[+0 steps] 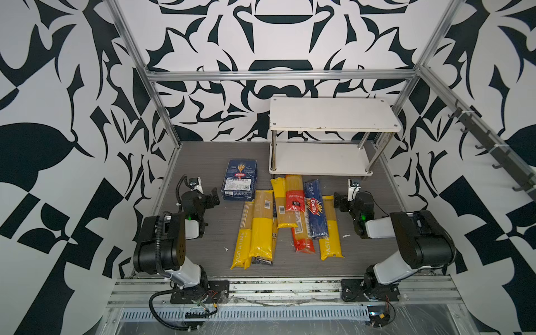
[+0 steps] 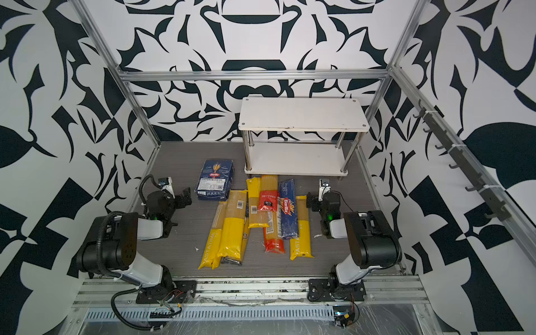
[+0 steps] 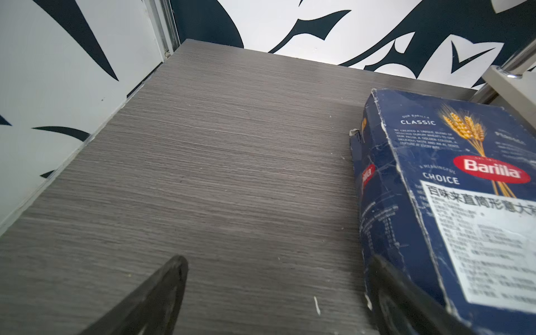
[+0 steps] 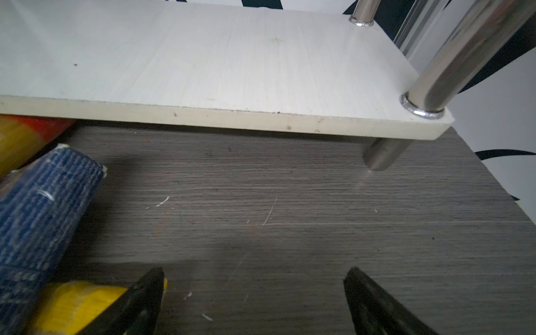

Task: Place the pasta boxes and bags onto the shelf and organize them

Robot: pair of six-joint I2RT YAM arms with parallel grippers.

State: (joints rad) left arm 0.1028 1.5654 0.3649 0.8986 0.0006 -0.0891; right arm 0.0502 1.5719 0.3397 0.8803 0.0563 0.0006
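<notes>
Flanking the heap, my left gripper (image 1: 214,195) and right gripper (image 1: 337,200) stand spread and empty, each near its closest package: wide Barilla box (image 1: 240,179) left, narrow Barilla spaghetti box (image 1: 316,208) right. Spaghetti bags (image 1: 261,229) overlap between them on the tabletop (image 1: 203,156), before the bare shelf (image 1: 333,114); one seems partly buried.

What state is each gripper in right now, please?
Left gripper: open, holding nothing, beside the wide Barilla box.
Right gripper: open, holding nothing, facing the shelf.
</notes>
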